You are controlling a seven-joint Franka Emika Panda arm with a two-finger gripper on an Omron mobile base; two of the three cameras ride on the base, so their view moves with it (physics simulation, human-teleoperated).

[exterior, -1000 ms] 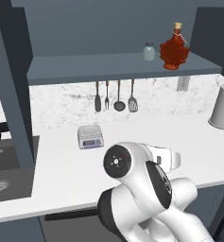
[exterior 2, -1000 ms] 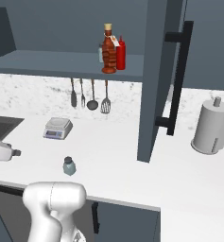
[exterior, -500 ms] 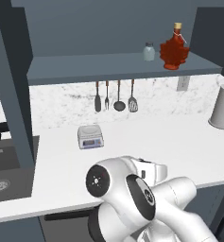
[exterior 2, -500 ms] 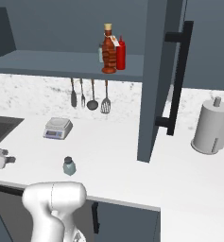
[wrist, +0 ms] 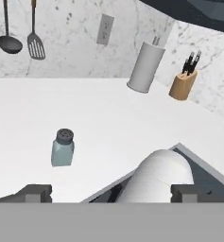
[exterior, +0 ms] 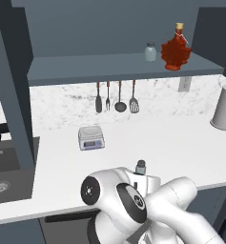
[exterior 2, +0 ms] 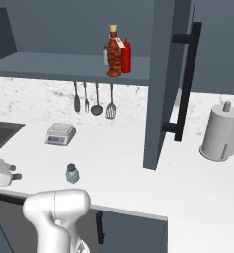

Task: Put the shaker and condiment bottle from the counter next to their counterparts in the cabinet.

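Shaker (wrist: 62,148) upright on the white counter (wrist: 108,113), near the front edge, untouched. Gripper (wrist: 111,193) low at the counter's edge, jaws wide apart, holding nothing. Up in the cabinet (exterior: 109,66): maple-leaf bottle (exterior 2: 114,53) on the shelf, just beside a red squeeze bottle (exterior 2: 126,56) and second shaker (exterior: 150,52).

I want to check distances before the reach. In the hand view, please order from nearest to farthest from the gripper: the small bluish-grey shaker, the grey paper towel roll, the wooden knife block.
1. Small bluish-grey shaker with grey cap: on the white counter, just ahead of the open gripper, left of centre.
2. Grey paper towel roll: upright near the backsplash.
3. Tan wooden knife block: right of the roll; too close to rank firmly.
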